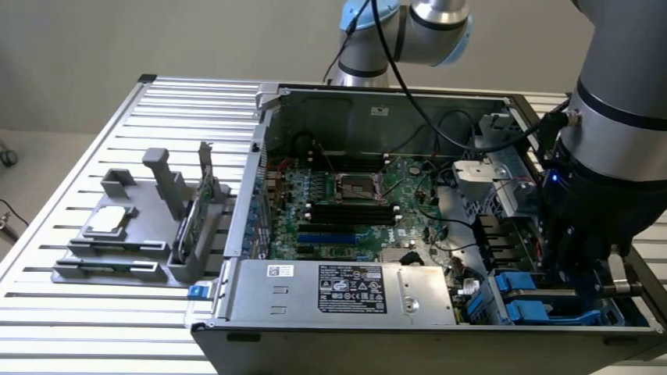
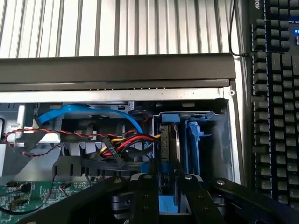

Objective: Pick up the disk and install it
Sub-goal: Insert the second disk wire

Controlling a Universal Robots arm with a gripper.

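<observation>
The arm is down at the exterior view's right end of the open computer case (image 1: 312,101), its dark wrist sunk low over the drive bay; the gripper (image 2: 164,179) sits right on top of the disk (image 2: 169,144), which stands on edge in the bay, silver body framed by its blue bracket; in the wrist view the 2 black fingers (image 2: 148,196) flank the disk's upper edge, 1 on each side, close against it; whether they are pinching it or standing a touch off the metal, I cannot tell. In the exterior view the blue bracket shows at the case's near corner below the wrist, disk (image 1: 532,301) seated among the blue bay rails; just beside it in the wrist view, a blue plastic rail (image 2: 194,140) stands upright; a bundle of red, yellow and black wires (image 2: 126,142) runs to the disk's side, with a flat blue cable (image 2: 93,111) curving above; the green motherboard (image 1: 333,207) fills the case floor; a grey fixture (image 1: 136,226) rests on the slatted table (image 1: 62,328) at the exterior view's left, well apart; a keyboard (image 2: 275,93) lies beyond the case wall.
</observation>
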